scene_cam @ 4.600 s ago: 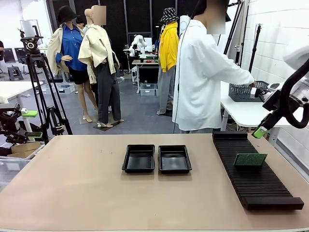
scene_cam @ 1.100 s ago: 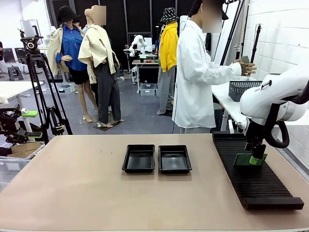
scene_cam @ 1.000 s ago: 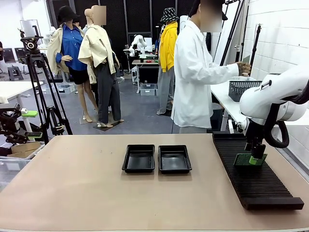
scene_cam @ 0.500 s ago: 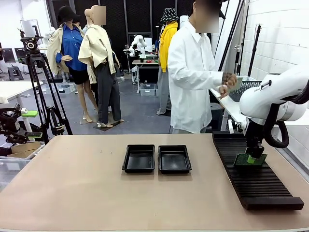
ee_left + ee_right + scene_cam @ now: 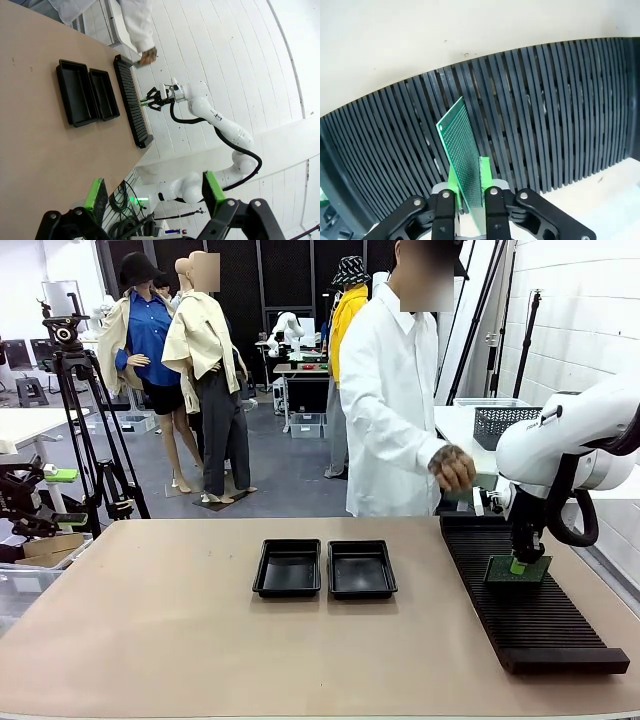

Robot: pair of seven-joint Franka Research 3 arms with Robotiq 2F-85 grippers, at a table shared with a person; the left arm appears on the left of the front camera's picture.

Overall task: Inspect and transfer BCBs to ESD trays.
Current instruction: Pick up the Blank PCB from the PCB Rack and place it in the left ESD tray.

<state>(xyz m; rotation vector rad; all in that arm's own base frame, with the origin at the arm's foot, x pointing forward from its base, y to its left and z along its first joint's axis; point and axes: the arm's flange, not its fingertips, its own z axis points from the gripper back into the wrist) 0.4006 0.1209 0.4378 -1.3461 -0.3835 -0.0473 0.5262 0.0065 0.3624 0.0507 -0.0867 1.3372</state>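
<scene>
A green BCB (image 5: 518, 571) stands on edge in a slot of the black ribbed rack (image 5: 530, 625) at the right. My right gripper (image 5: 517, 563) comes down on its top edge. In the right wrist view the BCB (image 5: 461, 147) sits between the green pads (image 5: 484, 172), which press on both faces, so my right gripper (image 5: 469, 176) is shut on it. Two black ESD trays (image 5: 288, 568) (image 5: 362, 570) lie side by side at mid-table with nothing in them. My left gripper (image 5: 154, 192) hangs open far off to the left, holding nothing, with the ESD trays (image 5: 77, 92) far ahead of it.
A person in a white coat stands at the far side, one hand (image 5: 454, 467) over the rack's far end. A dark mesh basket (image 5: 498, 425) sits on the side table behind. A tripod (image 5: 85, 430) stands at the far left. The tabletop (image 5: 200, 650) in front is bare.
My right gripper's jaws have closed onto the BCB in the rack. The person has turned from the side table toward my table, bringing a hand over the rack.
</scene>
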